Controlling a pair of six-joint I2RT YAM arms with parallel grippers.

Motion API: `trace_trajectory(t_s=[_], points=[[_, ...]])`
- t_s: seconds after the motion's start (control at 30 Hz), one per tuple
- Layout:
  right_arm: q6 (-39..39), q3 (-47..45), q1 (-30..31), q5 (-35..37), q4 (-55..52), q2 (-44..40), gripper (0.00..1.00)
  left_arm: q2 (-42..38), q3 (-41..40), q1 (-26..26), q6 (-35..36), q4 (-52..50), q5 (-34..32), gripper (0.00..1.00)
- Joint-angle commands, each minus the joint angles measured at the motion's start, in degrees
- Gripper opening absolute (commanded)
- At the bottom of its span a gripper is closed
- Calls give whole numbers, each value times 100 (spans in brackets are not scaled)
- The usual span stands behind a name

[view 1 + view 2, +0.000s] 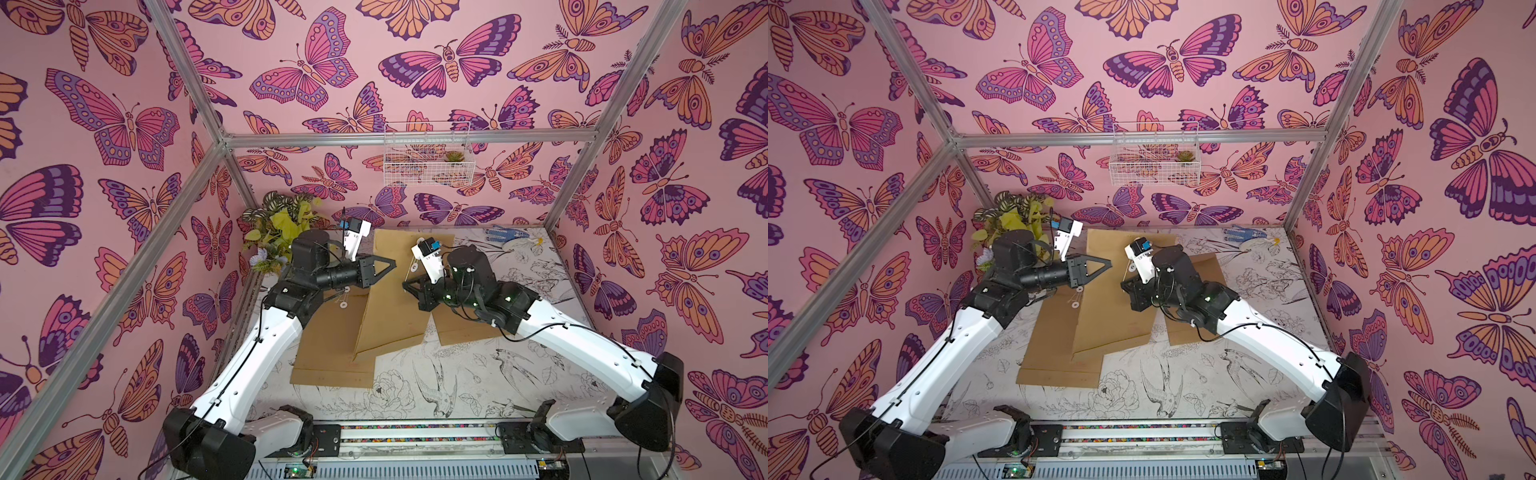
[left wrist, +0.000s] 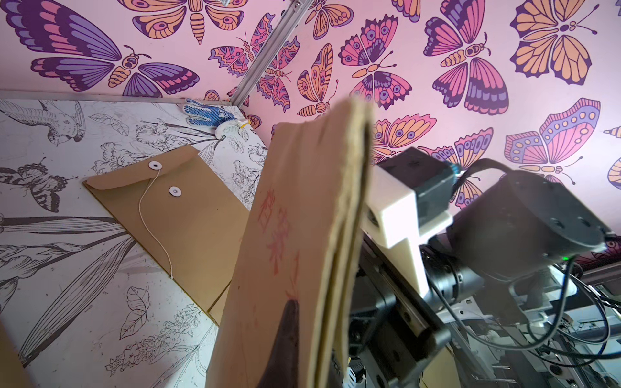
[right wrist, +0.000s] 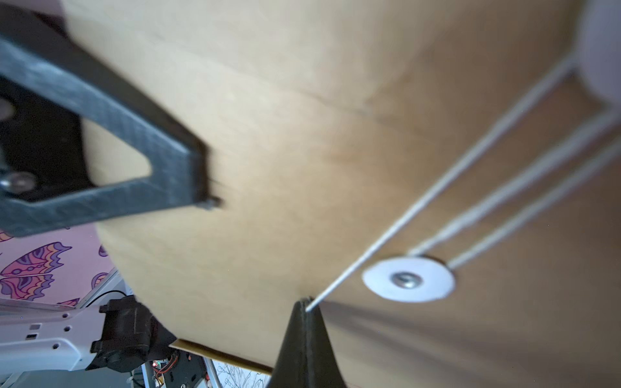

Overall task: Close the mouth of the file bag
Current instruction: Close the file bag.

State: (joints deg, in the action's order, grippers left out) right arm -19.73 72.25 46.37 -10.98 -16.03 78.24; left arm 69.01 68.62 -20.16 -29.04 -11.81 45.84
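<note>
file bag [image 1: 395, 311] [image 1: 1113, 316]: kraft paper, lifted off the table and standing on edge between the two gripper tips; red characters on the face seen by the left wrist camera [image 2: 279, 235].
closure disc [image 3: 408, 280]: white, riveted to the bag face, just beside the right gripper's tips; a second disc lies farther off and is blurred.
string [image 3: 437, 195]: white; strands run from the disc toward the blurred one, and one strand leads into the right gripper's tips.
right gripper [image 3: 305, 304] [image 1: 405, 284]: jaws fully together, pinching the string, close against the bag face.
left gripper [image 1: 392, 262] [image 1: 1108, 264]: jaws closed on the bag's edge, its tip near the right gripper's.
second file bag [image 2: 188, 218]: flat on the table beyond the held bag from the left gripper; its string lies loose.
third file bag [image 1: 328, 353]: flat, below the left gripper.
table [image 1: 478, 374]: bird-and-flower print.
glove [image 1: 505, 237]: blue and white, far corner, behind the right gripper.
plant [image 1: 278, 224]: behind the left gripper.
wire basket [image 1: 428, 153]: on the back wall, above both grippers.
</note>
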Motion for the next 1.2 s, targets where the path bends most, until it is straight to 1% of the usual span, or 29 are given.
trace_trajectory(t_s=[0.0,0.37,0.63,0.77,0.87,0.97,1.17], points=[[-109,-116,-163,-212,-58,-181,0,-114,7,12,-32,331,47,0],[-232,-317,-761,-527,5,-479,0,-116,1,30,-31,328,52,0],[-137,-232,-1160,-493,-192,-605,0,-55,20,30,-39,329,82,0],[6,-12,-1332,-379,-505,-551,0,-63,-5,26,-23,331,104,0],[89,172,-1576,-310,-804,-497,0,-80,-6,25,12,334,191,0],[283,501,-1748,-82,-1300,-326,0,-91,-12,21,49,329,337,0],[453,919,-1832,77,-1578,-134,0,-3,33,-57,121,325,580,0]])
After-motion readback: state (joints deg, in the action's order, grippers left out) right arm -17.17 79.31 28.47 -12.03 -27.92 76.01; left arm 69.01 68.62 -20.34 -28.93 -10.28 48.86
